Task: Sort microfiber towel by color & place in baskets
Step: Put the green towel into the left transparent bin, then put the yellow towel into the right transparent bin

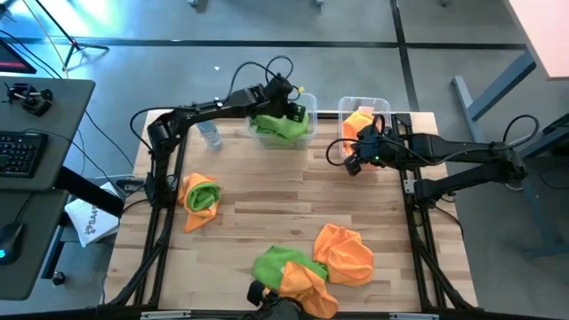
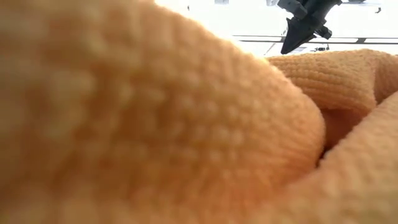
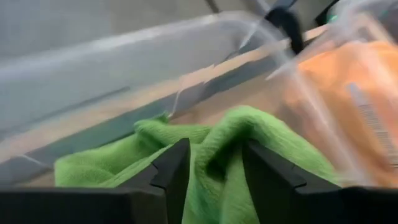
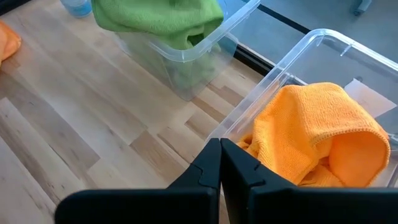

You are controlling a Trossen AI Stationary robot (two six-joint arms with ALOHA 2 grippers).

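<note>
A green towel lies heaped in the wider clear basket, one edge drooping over its rim. My left gripper is above it, partly open around the cloth. The narrower basket, with a white label, holds an orange towel. My right gripper is shut and empty. It hovers over the table by that basket's near left corner and also shows in the low view. My left gripper has a raised fold of the green towel between its two fingers, coming from above. The rest of the towel lies bunched inside the wider basket, slack around the fingers.
An orange and green bundle lies on the table's left. An orange towel, a green one and another orange one lie by the near edge, blocking the low view. A small water bottle stands left of the wider basket.
</note>
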